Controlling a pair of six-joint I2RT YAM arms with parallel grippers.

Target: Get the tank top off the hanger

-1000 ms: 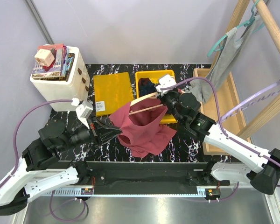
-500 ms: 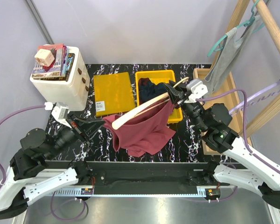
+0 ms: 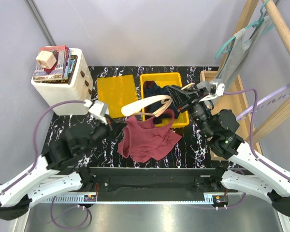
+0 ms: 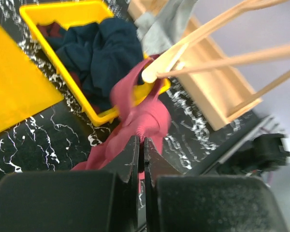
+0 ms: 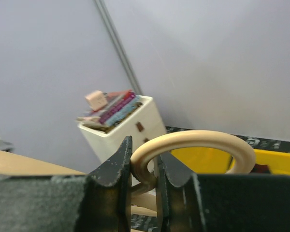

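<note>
The soft, limp, light tank top (image 3: 150,140) sags mid-frame onto the surface (image 3: 193,150), both straps off the stiff wooden hanger (image 3: 145,104) whose hook the right claw (image 5: 144,162) clamps, while the left claw (image 4: 141,145) is pinched shut on bunched cloth.

L gripper (image 3: 119,127) pinched shut on the left edge of the maroon tank top (image 3: 149,141). Cloth's bunched right at the jaws, then sags away to their right onto the marble tabletop (image 3: 191,150). R gripper (image 3: 180,96) clamps the wooden hanger (image 3: 141,104) at its hook end. Hanger arm runs out left from those jaws, tilted, w/ no strap hooked over it. Yellow bin (image 3: 159,76) sits right under R jaws, dark clothes (image 3: 153,90) inside. L & R jaws well apart, top btwn them.
</note>
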